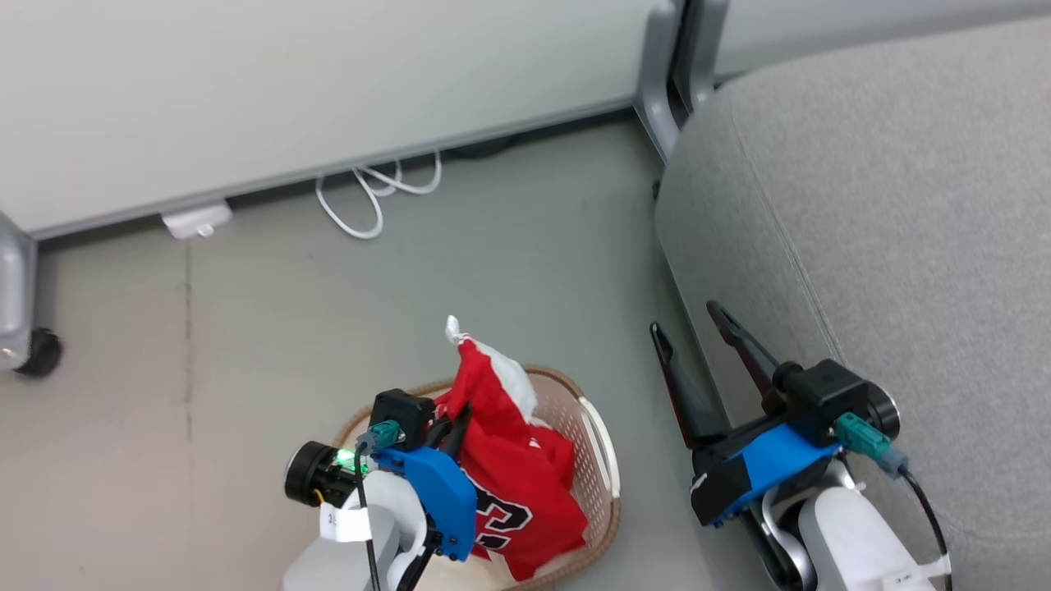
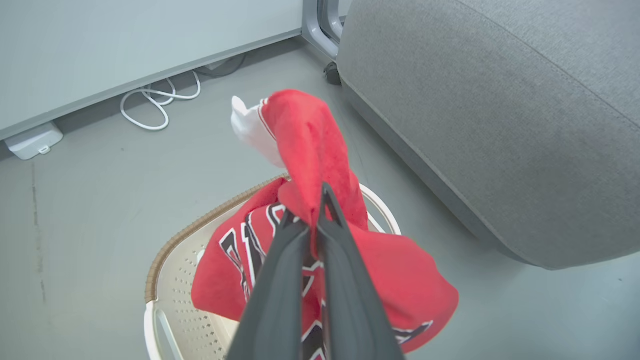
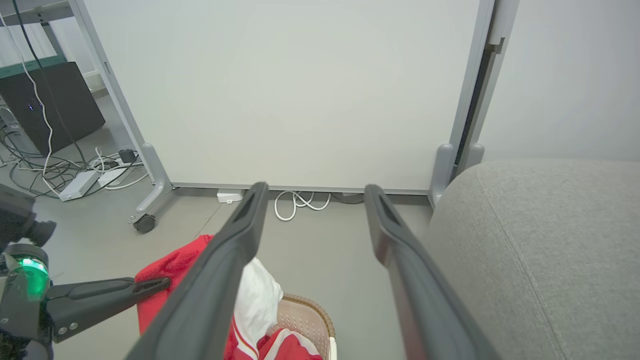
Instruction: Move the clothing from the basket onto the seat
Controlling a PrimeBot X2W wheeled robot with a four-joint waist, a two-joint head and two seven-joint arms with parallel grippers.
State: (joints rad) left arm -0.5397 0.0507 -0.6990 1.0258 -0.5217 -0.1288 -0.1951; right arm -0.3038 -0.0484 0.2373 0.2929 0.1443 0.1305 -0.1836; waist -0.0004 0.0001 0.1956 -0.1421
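Left gripper clenched on the red clothing, drawn up in a peak with its tail in the basket — the seat lies rightward past the basket's right rim, beside the spread, empty right gripper.

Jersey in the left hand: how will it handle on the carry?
Likely floppy: the jersey drapes in folds from the left hand, shut on one bunch. Probably light, yet its tail hangs over the basket and may snag the rim. The white fabric at top might slip loose.
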